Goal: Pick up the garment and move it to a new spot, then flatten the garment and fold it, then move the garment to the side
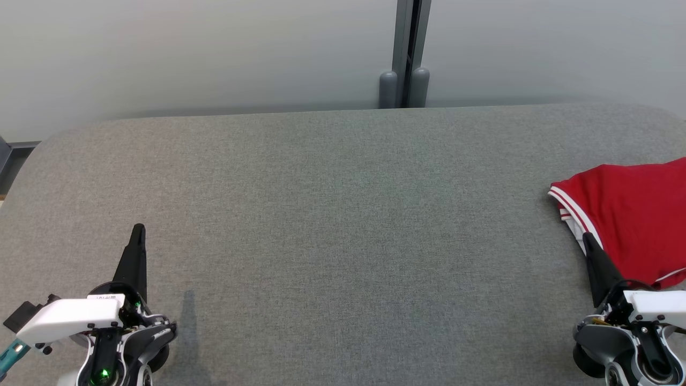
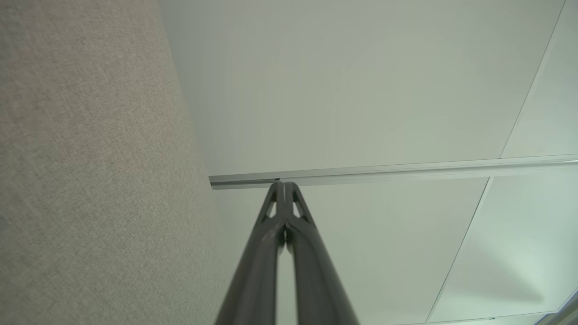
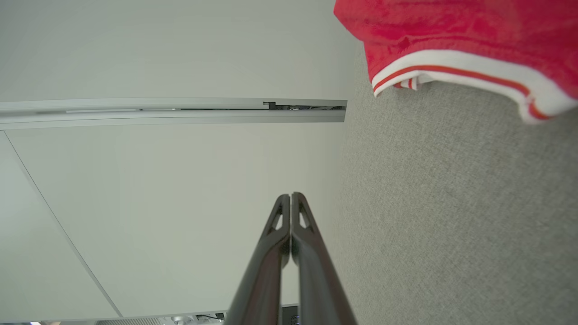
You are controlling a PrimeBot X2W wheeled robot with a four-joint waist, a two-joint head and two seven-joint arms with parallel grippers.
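The red garment [image 1: 632,214] is lying folded at the right edge of the grey surface [image 1: 343,214], toward the near right corner, with part of it running past the picture's border. Its white-and-red striped hem [image 1: 568,206] is facing the middle of the surface. The right hand [image 1: 586,237] is being held just beside that hem, pressed fully closed, and nothing is being gripped by it. In the right wrist view bare grey cloth is showing between the hand and the garment, so no contact is being made. The left hand [image 1: 138,230] is being held well apart, at the near left corner, likewise closed and empty.

The garment is being judged light, soft and limp. It is expected to sag and drape when lifted, and to drag a little on the textile covering. Nothing fragile is being seen on it. A pinch at the hem band is being judged best, since a stitched, doubled edge is likely to give firmer purchase than the loose body cloth. A second hold further along the same edge is being suggested to limit bunching.
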